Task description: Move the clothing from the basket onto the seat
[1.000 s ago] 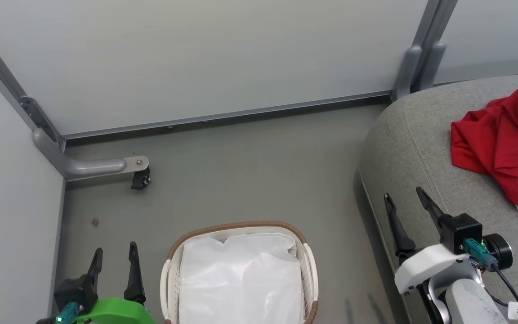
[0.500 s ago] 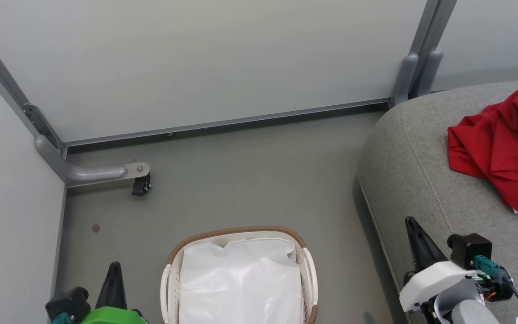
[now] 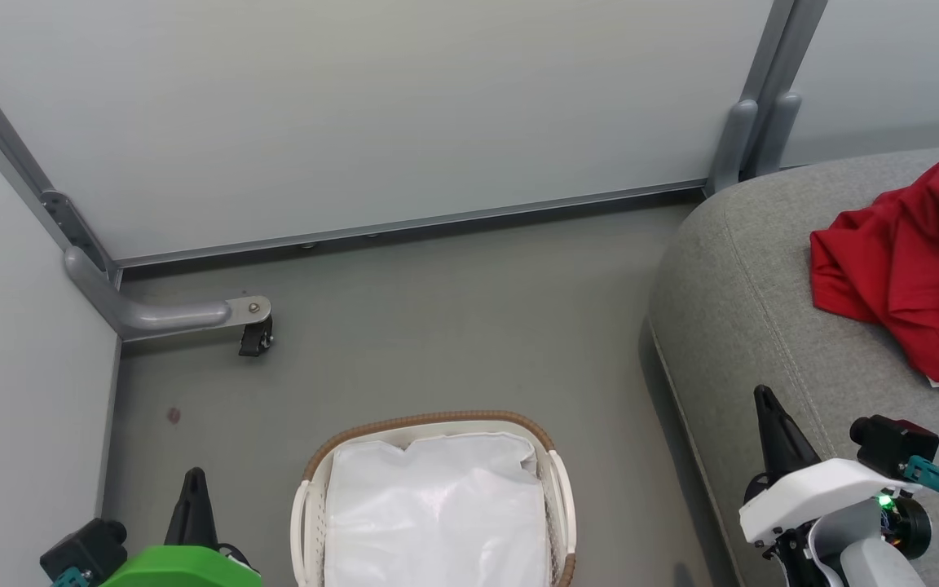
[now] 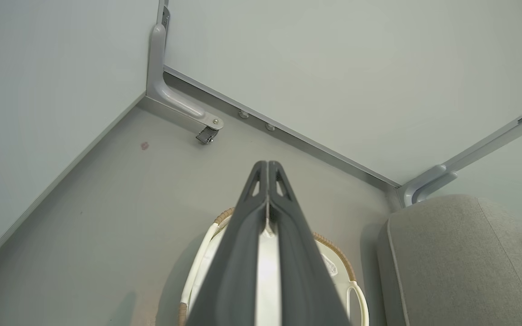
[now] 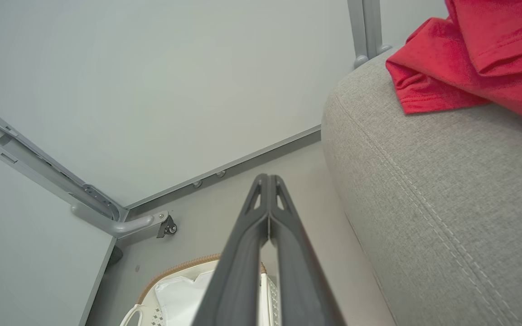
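Note:
The red clothing (image 3: 914, 269) lies crumpled on the grey seat (image 3: 747, 310) at the right, and its edge (image 5: 460, 77) rests on the same seat (image 5: 424, 181) in the right wrist view. The white basket (image 3: 310, 497) with a brown rim stands on the floor at bottom centre, holding just its white liner (image 3: 437, 514). My left gripper (image 3: 192, 489) is shut with nothing in it, left of the basket. My right gripper (image 3: 767, 403) is shut too, holding nothing, over the seat's front edge. In both wrist views the fingertips (image 4: 268, 164) (image 5: 268, 176) meet.
Pale partition walls close the corner behind and to the left. A grey metal foot with a black caster (image 3: 256, 336) juts onto the floor at the left. A grey post (image 3: 755, 122) stands behind the seat. Open floor lies between basket and wall.
Both grippers went from open to shut and drew back toward the bottom of the view. The camera tilted slightly, so the whole scene shifted down a little.

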### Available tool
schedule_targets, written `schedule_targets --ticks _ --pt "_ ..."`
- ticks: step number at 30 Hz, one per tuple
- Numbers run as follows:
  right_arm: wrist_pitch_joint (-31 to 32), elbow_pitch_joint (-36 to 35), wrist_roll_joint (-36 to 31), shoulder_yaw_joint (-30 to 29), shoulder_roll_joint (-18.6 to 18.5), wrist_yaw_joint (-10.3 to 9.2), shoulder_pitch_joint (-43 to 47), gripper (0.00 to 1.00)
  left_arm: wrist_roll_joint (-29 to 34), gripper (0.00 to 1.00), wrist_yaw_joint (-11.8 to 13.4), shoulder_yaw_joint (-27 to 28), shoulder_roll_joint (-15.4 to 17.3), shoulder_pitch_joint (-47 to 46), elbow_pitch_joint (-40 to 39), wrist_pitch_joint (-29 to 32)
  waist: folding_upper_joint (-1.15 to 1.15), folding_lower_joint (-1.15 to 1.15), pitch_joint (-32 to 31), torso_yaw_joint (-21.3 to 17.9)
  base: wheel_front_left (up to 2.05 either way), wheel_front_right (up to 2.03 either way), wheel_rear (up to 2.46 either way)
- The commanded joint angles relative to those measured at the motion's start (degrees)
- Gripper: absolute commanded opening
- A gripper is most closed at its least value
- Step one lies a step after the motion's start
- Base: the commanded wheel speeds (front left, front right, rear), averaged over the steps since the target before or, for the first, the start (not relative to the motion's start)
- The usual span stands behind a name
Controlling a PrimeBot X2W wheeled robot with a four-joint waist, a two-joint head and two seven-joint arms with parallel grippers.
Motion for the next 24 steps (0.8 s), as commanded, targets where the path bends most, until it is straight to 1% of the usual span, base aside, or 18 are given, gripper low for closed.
schedule_targets --ticks 1,24 --pt "0.56 -1.22 2.74 -0.46 -0.31 -0.01 -0.37 0.00 -2.33 0.00 -0.35 0.37 0.23 -1.77 -1.17 0.48 0.00 0.00 -0.02 -0.01 0.00 0.00 0.00" --pt "5.37 -3.16 22.26 -2.33 -0.42 -0.03 -0.01 0.00 -19.59 0.00 -0.89 1.98 0.32 -3.16 -3.77 5.27 0.00 0.00 -0.37 -0.14 0.00 0.00 0.00"
